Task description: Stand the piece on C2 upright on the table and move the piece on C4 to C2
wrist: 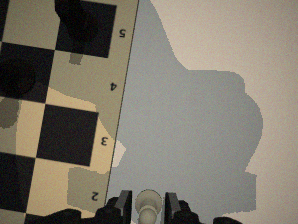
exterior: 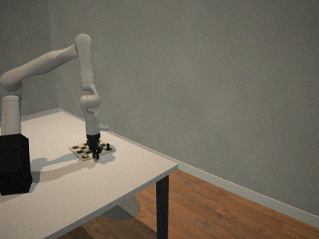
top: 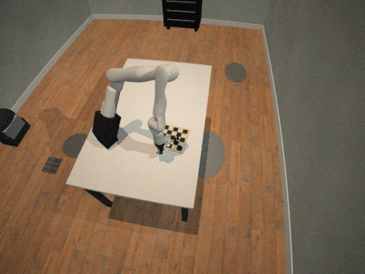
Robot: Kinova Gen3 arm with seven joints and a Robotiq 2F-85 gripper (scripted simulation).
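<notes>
My gripper [top: 159, 150] [exterior: 96, 155] [wrist: 148, 206] was partly open, and it had hold of nothing. In the wrist view its two fingers stood apart, with one pale piece [wrist: 148, 198] between them and a gap on each side. This piece was off the board [top: 185, 133] [exterior: 77, 149] [wrist: 67, 135], on the worktop [top: 127, 170] [exterior: 84, 189] [wrist: 215, 30], near the edge by the digit 2, and it seemed upright. The top and exterior views did not show it clearly, because it was too small there.

The wrist view gave me also four digits, 5, 4, 3 and 2, which I could not read in the others. It showed two dark pieces on the board: the first dark piece [wrist: 80, 20] on the dark square beside the 5, the second dark piece [wrist: 17, 77] on a dark square in row 4. No letters were readable, so I could not tell which piece was on C4.

The top view showed pale and dark pieces close together, too small for counting. Around my one arm [top: 160, 93] [exterior: 84, 64], it showed one black cabinet [top: 182, 15] and one floor grate [top: 52, 165], which were outside the exterior view. I counted two table legs from the top, but one table leg [exterior: 162, 206] from the exterior.
</notes>
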